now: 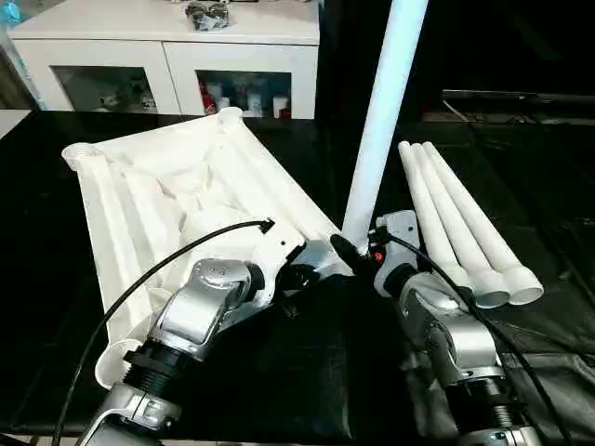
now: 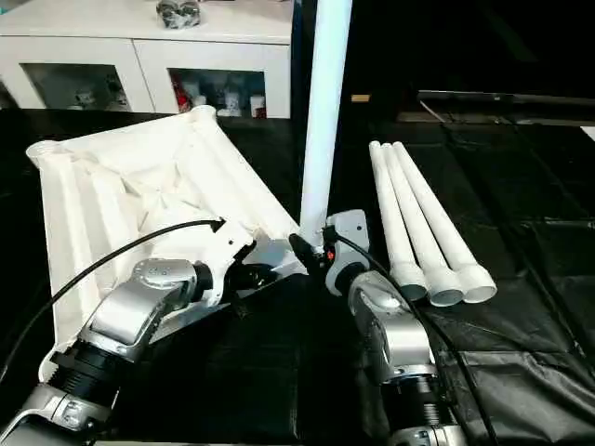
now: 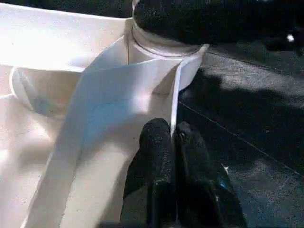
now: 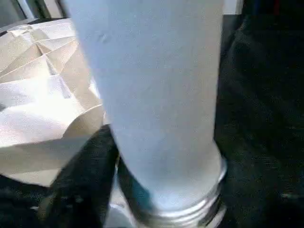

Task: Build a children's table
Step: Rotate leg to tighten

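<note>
The children's table top (image 1: 139, 204) lies upside down on the black surface, its ribbed underside facing up. One white leg (image 1: 381, 121) stands upright in the near right corner socket (image 3: 166, 52). My left gripper (image 3: 172, 130) is shut on the thin rim of the top, just beside that socket. My right gripper (image 1: 361, 253) sits at the base of the upright leg (image 4: 156, 95), which rises close in front of it. Three more legs (image 1: 465, 223) lie side by side to the right.
A white cabinet (image 1: 167, 46) with glass doors stands behind the table top. Black sheeting (image 1: 307, 372) covers the work surface. A black cable (image 1: 149, 279) loops over my left forearm.
</note>
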